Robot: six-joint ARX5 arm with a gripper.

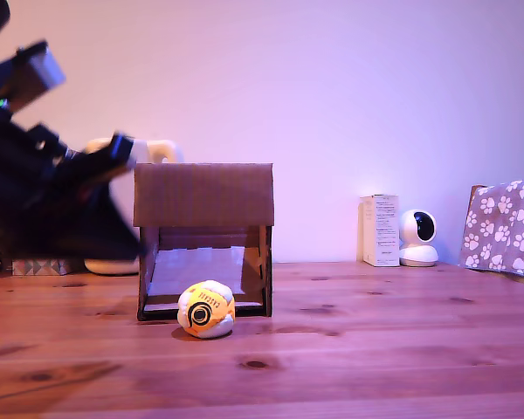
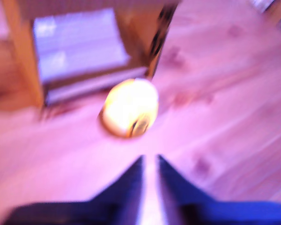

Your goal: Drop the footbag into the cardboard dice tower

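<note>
Footbag: we found the footbag (image 1: 206,309) resting on the wooden bench (image 1: 375,349), just in front of the tower's lower opening, logo side toward the exterior camera.
Dice tower: the cardboard dice tower (image 1: 203,195) stood upright behind it, its sloped ramp (image 1: 196,271) showing bare through the front opening.
Arm: we saw it blurred at the exterior view's left, raised above the bench and well apart from the footbag.
Gripper: in the wrist view the gripper (image 2: 150,164) pointed toward the footbag (image 2: 130,107); its fingers (image 2: 124,185) stood nearly together with only a thin slit between them, and they held nothing.
Done so far: we judged that nothing of the task was completed, since the footbag lay ungrasped outside the tower.
Left to do: we reckoned the arm had to reach the footbag, grasp it, lift it over the tower's top and release it.
Uncertain: we could not see the tower's top opening from either view.
</note>
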